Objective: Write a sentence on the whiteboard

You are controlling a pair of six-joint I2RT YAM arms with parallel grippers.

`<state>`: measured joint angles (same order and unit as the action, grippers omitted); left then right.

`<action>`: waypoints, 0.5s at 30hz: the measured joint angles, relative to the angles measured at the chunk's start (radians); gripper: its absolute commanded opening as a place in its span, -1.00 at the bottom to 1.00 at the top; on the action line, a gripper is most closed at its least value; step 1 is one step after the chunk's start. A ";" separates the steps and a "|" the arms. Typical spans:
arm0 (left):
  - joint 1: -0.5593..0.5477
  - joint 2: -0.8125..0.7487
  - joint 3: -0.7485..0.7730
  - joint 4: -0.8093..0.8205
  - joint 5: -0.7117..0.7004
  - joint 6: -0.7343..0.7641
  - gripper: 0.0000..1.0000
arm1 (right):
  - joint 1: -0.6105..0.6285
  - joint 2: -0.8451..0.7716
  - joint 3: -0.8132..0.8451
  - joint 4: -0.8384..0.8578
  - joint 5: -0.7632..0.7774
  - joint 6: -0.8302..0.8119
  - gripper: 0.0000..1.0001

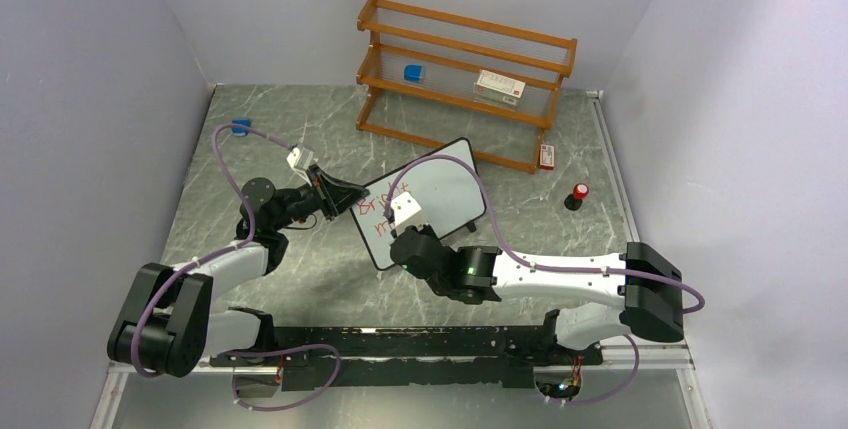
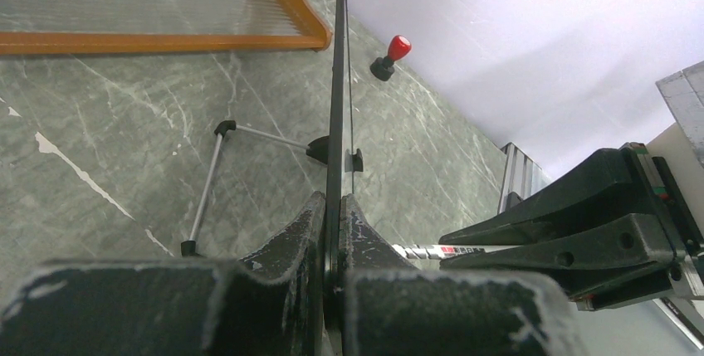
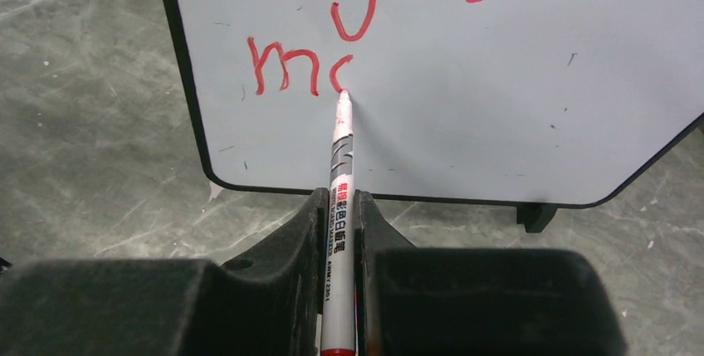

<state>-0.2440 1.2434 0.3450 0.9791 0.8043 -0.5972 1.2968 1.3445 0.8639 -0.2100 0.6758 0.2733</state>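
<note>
From above, you see the whiteboard (image 1: 440,194) standing mid-table (image 1: 560,239), near side of the wooden shelf (image 1: 465,79), with the left gripper (image 1: 358,196) on its left edge and the right gripper (image 1: 400,229) against its red-lettered left part. In your left wrist view the claw is squeezed tight on the board's thin black frame, seen edge-on, with a red-handled black stamp standing far beyond it. In your right wrist view the claw is narrow, pinching a red marker (image 3: 339,207) whose tip touches the board at the foot of the "c" in "mc".
</note>
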 measured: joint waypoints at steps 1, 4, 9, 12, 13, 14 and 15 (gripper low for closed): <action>0.000 0.000 0.000 0.000 0.000 0.000 -0.90 | 0.000 0.000 0.000 -0.003 0.004 0.000 -1.00; 0.000 0.000 0.000 0.000 0.000 0.000 -0.90 | 0.000 0.000 0.000 -0.008 0.023 0.001 -1.00; 0.000 0.000 0.000 0.000 0.000 0.000 -0.90 | -0.003 0.001 0.000 -0.006 0.044 0.001 -1.00; 0.000 0.000 0.000 -0.001 -0.001 0.000 -0.90 | -0.006 0.001 0.000 0.000 0.049 -0.001 -1.00; 0.000 0.000 0.000 -0.001 -0.002 0.001 -0.90 | -0.007 0.001 0.000 0.003 0.050 -0.002 -1.00; 0.000 0.000 0.000 -0.001 -0.003 0.002 -0.90 | -0.008 0.001 0.000 0.005 0.051 -0.003 -1.00; 0.000 0.000 0.000 -0.001 -0.004 0.003 -0.90 | -0.009 0.001 0.000 0.010 0.051 -0.005 -1.00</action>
<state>-0.2440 1.2434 0.3450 0.9783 0.8005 -0.5945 1.2877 1.3453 0.8639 -0.2005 0.7265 0.2684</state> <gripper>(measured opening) 0.099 0.158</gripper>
